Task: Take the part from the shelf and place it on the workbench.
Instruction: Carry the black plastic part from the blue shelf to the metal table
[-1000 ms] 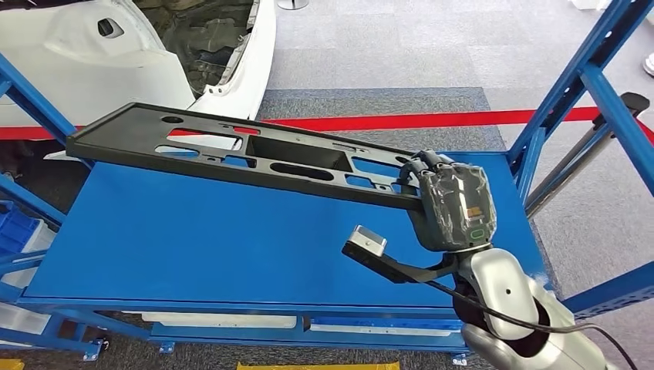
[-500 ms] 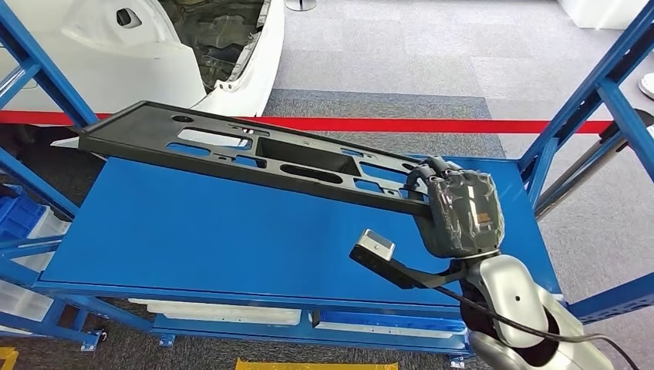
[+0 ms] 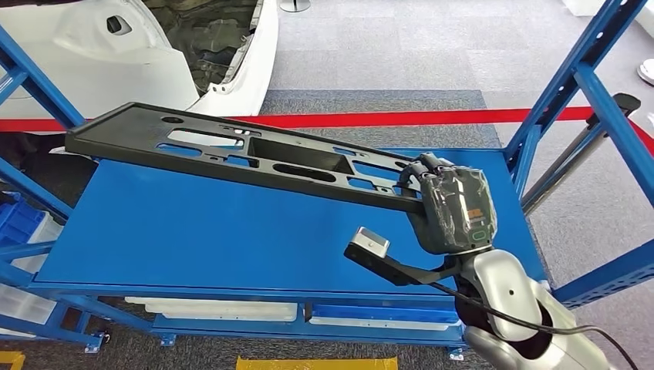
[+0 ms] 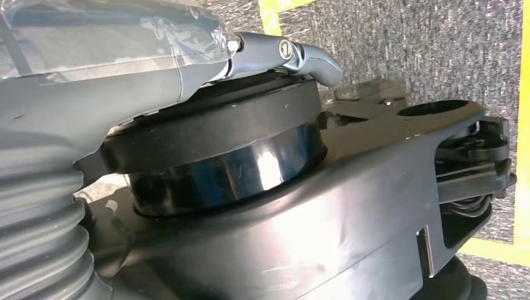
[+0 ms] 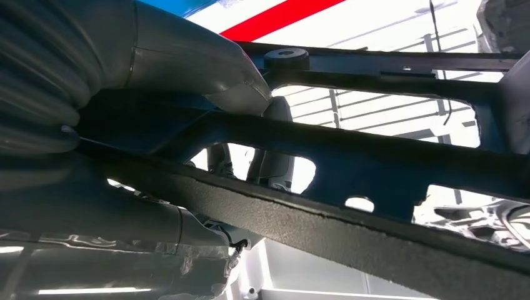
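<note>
A long black plastic part (image 3: 231, 150) with several cut-outs hangs slanted above the blue bench top (image 3: 193, 231). Its far end reaches toward the left blue post. My right hand (image 3: 451, 204) grips its near right end, with the fingers curled over the edge. The right wrist view looks along the underside of the part (image 5: 350, 150), where my right hand's thumb (image 5: 206, 69) presses against a rib. In the left wrist view, my left hand (image 4: 94, 81) shows its grey cover and one pale finger (image 4: 300, 56); its grip cannot be made out.
Blue steel posts (image 3: 586, 77) frame the bench on the right and left. A white car body (image 3: 92, 54) stands behind on the left, and a red barrier belt (image 3: 401, 119) runs across beyond the bench. A blue bin (image 3: 15, 220) sits low at the left edge.
The whole picture swayed slightly, so the camera moved. My right hand keeps its hold on the part, which stays at about the same place over the bench.
</note>
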Action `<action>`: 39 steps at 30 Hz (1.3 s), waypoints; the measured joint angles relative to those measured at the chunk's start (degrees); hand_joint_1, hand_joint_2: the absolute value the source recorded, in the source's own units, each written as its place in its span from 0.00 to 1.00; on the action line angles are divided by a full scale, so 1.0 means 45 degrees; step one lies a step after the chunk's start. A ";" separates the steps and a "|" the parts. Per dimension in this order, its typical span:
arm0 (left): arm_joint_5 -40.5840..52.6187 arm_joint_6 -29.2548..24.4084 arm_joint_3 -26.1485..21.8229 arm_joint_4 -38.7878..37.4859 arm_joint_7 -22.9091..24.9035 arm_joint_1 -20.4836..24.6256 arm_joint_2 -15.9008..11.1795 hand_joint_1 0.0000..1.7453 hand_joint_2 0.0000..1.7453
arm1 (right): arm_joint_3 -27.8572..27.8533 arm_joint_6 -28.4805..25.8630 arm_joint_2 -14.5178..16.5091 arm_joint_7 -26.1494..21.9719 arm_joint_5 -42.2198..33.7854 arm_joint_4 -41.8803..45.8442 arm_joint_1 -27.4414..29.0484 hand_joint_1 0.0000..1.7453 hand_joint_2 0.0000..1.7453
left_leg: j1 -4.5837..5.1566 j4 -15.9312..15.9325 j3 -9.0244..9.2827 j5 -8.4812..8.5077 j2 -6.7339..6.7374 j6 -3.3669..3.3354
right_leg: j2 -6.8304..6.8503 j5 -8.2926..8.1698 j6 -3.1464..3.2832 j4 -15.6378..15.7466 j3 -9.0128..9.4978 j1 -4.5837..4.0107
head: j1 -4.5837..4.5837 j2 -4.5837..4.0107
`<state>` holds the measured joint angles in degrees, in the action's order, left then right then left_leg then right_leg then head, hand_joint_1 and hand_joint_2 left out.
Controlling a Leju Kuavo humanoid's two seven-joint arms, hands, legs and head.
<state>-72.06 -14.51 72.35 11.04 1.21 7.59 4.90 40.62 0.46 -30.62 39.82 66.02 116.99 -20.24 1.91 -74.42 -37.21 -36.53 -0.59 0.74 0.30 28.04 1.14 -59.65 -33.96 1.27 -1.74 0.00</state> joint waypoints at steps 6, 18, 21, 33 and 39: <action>-0.0002 -0.0004 0.0004 -0.0005 0.0050 -0.0106 -0.0005 0.00 1.00 | -0.0002 -0.0132 0.0000 0.0001 0.0032 0.0001 0.0005 1.00 1.00 | -0.0124 0.3393 0.1494 0.1395 -0.0071 -0.0151 | -0.0103 -0.0146 -0.0337 -0.0133 -0.0212 -0.0068 | -0.0140 0.0000; -0.0121 -0.0040 0.0005 -0.0001 0.0047 -0.0047 0.0039 0.00 1.00 | -0.0002 -0.0197 -0.0005 -0.0015 -0.0189 -0.0004 0.0049 1.00 1.00 | 0.0037 0.3395 0.0889 0.1871 0.0038 -0.0794 | -0.0064 0.0849 -0.0295 -0.1317 0.0047 -0.0258 | 0.0509 0.0000; -0.0125 -0.0095 0.0005 0.0000 0.0047 -0.0020 0.0073 0.00 1.00 | -0.0002 -0.0220 -0.0011 -0.0011 -0.0193 -0.0004 0.0020 1.00 1.00 | 0.0068 0.3364 0.0788 0.1989 0.0039 -0.0646 | -0.0067 0.0543 -0.0100 -0.0004 0.0636 -0.0382 | 0.0525 0.0000; -0.0115 -0.0136 0.0016 -0.0010 0.0045 -0.0039 0.0041 0.00 1.00 | -0.0005 -0.0263 -0.0016 0.0000 -0.0213 -0.0004 0.0149 1.00 1.00 | -0.0134 0.2008 0.1193 0.0815 -0.0014 0.0250 | 0.0069 -0.0167 -0.0070 0.0086 -0.0078 -0.0034 | 0.0114 0.0000; -0.0098 -0.0136 0.0034 -0.0012 0.0062 -0.0090 0.0043 0.00 1.00 | -0.0027 -0.0300 -0.0022 0.0005 -0.0172 -0.0004 0.0222 1.00 1.00 | -0.0153 0.3403 0.1505 0.1369 -0.0045 -0.0380 | 0.0008 -0.0244 -0.0460 -0.0294 -0.0529 -0.0087 | 0.0121 -0.0001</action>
<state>-72.51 -15.13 72.50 10.98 1.49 7.18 5.09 40.50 -0.89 -30.72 39.85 65.25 116.98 -19.24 1.22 -59.11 -30.44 -30.37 -0.80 -0.97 0.33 26.94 -0.93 -60.97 -36.34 0.88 -1.20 -0.01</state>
